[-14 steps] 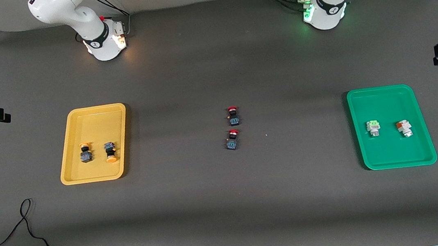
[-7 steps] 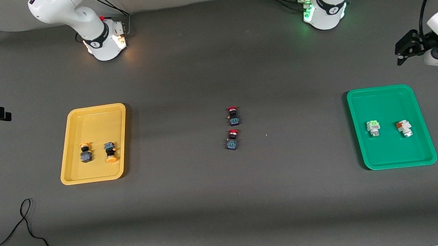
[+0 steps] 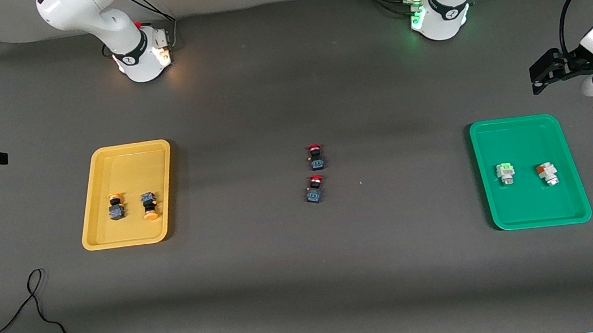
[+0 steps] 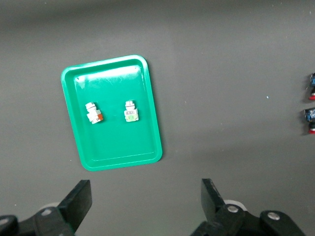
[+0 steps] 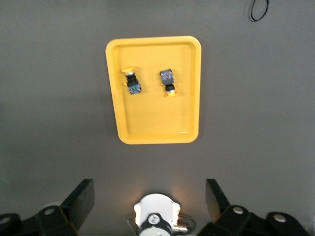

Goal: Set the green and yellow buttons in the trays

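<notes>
Left pincer (image 4: 142,204) shifted, red buttons (image 4: 311,101) at wrist-view edge

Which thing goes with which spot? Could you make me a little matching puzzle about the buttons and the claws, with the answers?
Things:
1. orange-capped buttons
2. white-grey buttons
3. red-capped buttons
4. left gripper

Places or states:
A. on the bare table, midway between the trays
B. in the green tray
C. open, empty, up in the air near the left arm's end of the table
D. in the yellow tray

Pairs: 1-D, 2-B, 3-A, 4-C
</notes>
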Robot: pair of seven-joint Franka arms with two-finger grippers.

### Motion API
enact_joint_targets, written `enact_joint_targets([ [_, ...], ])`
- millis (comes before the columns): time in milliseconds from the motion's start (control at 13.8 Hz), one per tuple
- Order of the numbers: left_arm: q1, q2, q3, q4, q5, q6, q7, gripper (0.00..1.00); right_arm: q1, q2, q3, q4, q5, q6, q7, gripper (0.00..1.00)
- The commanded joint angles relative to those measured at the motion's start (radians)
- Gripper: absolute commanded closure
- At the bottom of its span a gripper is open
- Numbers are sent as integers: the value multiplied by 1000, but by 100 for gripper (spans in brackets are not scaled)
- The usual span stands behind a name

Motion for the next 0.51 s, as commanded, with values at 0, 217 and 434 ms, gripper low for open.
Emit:
enact_joint_targets([
  [0,-6,6,20,23,-36,-4,-61,1,-103,-95,220,-18,-131,-6,16,0],
  [217,-6,6,18,23,-47,-14,-120,1,-227,-136,390,-41,-179,3,18,0],
  [434,-5,8,20,22,-66,-16,-123,1,-351,-205,544,-114,-194,41,50,0],
])
